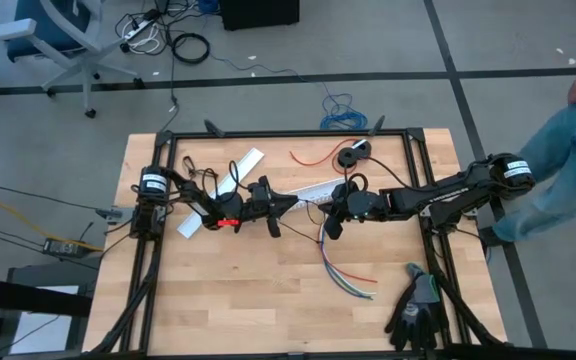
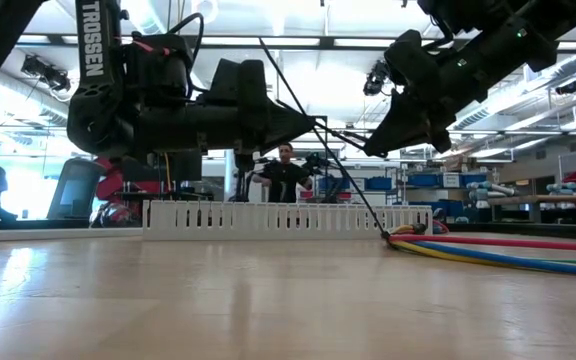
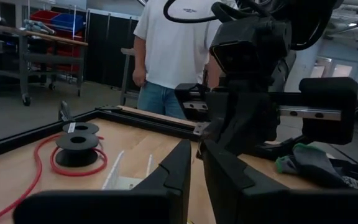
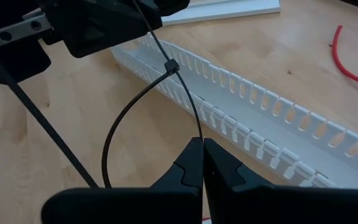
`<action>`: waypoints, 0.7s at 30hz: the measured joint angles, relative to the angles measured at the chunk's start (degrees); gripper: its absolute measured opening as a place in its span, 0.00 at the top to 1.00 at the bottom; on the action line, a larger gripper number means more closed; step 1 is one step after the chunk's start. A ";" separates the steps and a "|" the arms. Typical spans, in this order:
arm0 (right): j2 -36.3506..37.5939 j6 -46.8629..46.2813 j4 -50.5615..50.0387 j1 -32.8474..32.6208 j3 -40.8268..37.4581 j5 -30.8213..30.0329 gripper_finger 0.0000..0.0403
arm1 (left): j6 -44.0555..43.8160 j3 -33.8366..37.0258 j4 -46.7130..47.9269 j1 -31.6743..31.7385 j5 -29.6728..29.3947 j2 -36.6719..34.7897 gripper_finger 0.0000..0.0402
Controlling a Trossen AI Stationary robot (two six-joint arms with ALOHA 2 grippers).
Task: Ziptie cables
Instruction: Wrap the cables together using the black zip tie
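Observation:
The cables [image 1: 346, 272] lie on the table in front of both grippers, a fan of red, blue, green and white wires [image 2: 488, 250] running from one joined end. A black ziptie [image 4: 171, 65] stands above them as an open loop, its lower part dropping toward that joined end. My left gripper [image 1: 286, 204] comes from the table's left, its fingers [image 3: 194, 165] slightly open. My right gripper [image 1: 330, 222] faces it from the right, raised off the table and shut on the ziptie [image 4: 202, 155]. My left gripper meets the ziptie's free tail [image 4: 146, 25] just beyond the head, fingers level from the table's left; the tail rises past its tips [image 2: 318, 122]. Its fingers hide the contact. My right gripper pinches the loop's strap [image 4: 197, 138] below the head between its fingertips, slanting down from the right. The strap is lifted clear.
A white slotted cable duct [image 1: 308, 190] lies across the table just beyond the grippers, with a flat white lid [image 1: 218, 190] to its left. A red wire and black spool [image 1: 353, 155] sit near the far edge, black gloves [image 1: 413, 310] near the right front corner. A person [image 1: 568, 150] stands at the right.

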State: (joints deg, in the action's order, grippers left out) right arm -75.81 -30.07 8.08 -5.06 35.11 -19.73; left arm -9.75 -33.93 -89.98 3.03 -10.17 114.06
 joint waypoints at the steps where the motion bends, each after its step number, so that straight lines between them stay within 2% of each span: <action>1: 0.00 -0.02 0.00 0.02 0.00 0.00 1.00 | -0.23 0.00 -0.01 0.00 0.01 0.00 0.87; 11: 0.00 -0.28 -0.17 0.02 0.00 1.92 1.00 | -1.28 -0.18 0.03 0.00 0.00 -0.01 0.87; 21: -0.02 -0.35 -2.25 0.02 0.00 1.92 1.00 | -1.18 -3.45 -0.03 -0.02 -0.03 -0.02 0.87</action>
State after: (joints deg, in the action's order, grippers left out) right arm -75.83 -30.41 5.83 -5.04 35.11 -17.80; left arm -10.93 -37.39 -90.02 3.01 -10.20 114.04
